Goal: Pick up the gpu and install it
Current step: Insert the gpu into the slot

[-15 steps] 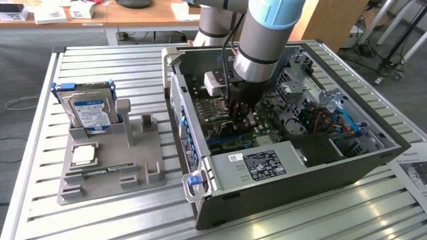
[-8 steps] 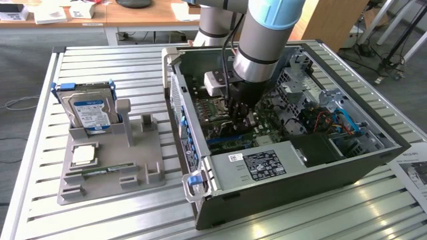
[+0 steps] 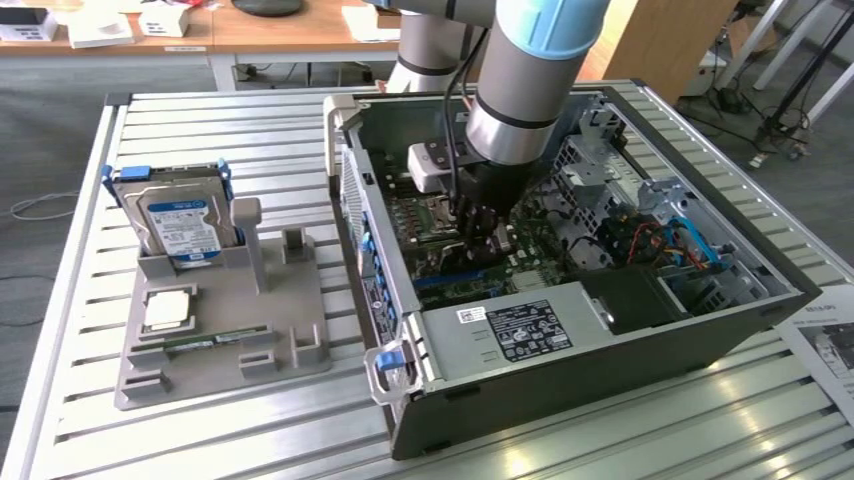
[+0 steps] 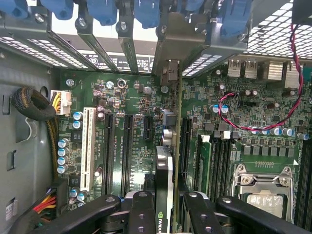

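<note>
You see the gripper (image 3: 483, 228) inside the computer case (image 3: 727, 335), at the centre of the exterior view. Its fingers (image 4: 141, 214) pinch the gpu (image 4: 164, 170), held edge-on over the motherboard (image 4: 134, 97) slots.

We count one open black computer case (image 3: 601, 385), one grey plastic holder tray (image 3: 267, 300), one silver hard drive with a blue-white label (image 3: 180, 225), one narrow green memory stick (image 3: 200, 343), one square silvery processor chip (image 3: 167, 312), one thin dark gpu card (image 4: 164, 180) and one long white slot (image 4: 87, 146).
</note>
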Controlling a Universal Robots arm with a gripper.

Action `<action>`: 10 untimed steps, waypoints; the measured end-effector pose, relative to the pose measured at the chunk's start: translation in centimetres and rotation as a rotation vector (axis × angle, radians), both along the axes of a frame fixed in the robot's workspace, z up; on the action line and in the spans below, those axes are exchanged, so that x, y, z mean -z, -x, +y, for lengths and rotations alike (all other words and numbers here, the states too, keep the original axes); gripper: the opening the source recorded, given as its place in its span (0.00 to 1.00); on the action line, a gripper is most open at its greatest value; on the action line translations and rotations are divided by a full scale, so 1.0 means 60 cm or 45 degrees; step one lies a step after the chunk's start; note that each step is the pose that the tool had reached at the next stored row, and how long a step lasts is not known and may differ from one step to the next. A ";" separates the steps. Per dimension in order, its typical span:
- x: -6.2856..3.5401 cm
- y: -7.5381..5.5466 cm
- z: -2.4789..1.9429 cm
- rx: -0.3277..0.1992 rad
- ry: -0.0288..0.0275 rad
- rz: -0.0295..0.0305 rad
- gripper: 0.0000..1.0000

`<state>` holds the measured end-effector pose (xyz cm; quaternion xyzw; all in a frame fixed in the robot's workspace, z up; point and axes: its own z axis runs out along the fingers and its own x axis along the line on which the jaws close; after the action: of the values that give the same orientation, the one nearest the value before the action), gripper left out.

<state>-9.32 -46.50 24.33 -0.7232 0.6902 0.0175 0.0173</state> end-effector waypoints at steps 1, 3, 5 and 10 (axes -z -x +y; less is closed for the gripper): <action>0.000 0.000 0.0000 0.000 0.0002 -0.0008 0.27; 0.001 0.000 0.0000 0.000 0.0008 -0.0018 0.27; 0.001 0.001 0.0000 0.000 0.0014 -0.0029 0.27; 0.002 0.001 0.0000 0.000 0.0018 -0.0035 0.27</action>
<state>-9.36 -46.50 24.21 -0.7232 0.6902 0.0160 0.0178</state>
